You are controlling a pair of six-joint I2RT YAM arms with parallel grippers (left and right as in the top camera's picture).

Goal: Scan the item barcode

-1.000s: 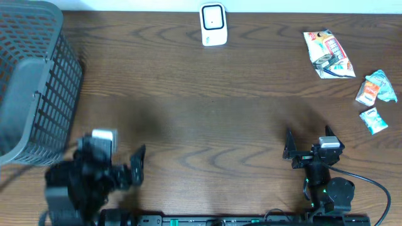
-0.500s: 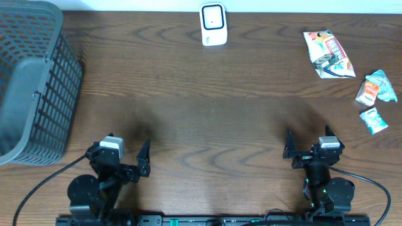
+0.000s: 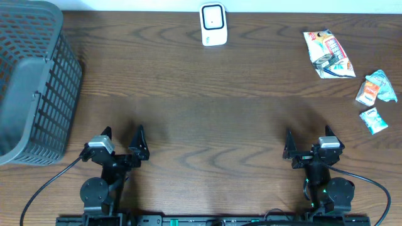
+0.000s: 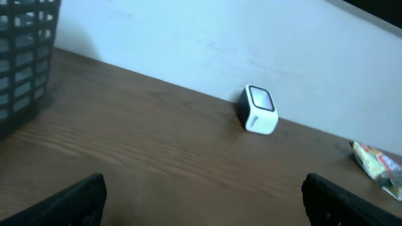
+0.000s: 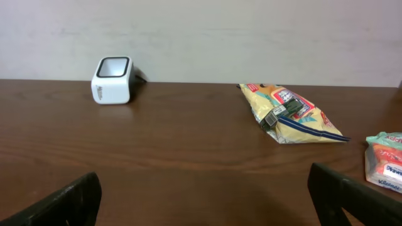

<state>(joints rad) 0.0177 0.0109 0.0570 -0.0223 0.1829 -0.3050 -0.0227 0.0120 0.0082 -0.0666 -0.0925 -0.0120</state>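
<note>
A white barcode scanner (image 3: 213,25) stands at the table's far edge, also visible in the left wrist view (image 4: 259,110) and the right wrist view (image 5: 113,80). The items lie at the far right: a yellow snack bag (image 3: 326,53) (image 5: 292,113) and two small packets (image 3: 377,86) (image 3: 374,119). My left gripper (image 3: 122,137) (image 4: 202,201) rests open near the front edge at the left, with nothing between its fingers. Over at the front right, my right gripper (image 3: 308,141) (image 5: 204,198) is also open and empty. Both are far from the items.
A dark grey mesh basket (image 3: 31,81) (image 4: 25,56) occupies the far left of the table. A white wall runs behind the far edge. Cables trail from both arm bases along the front edge.
The left arm has swung from a blurred pose at the front left into a settled pose facing the far edge, its gripper open throughout. The right arm has not moved.
</note>
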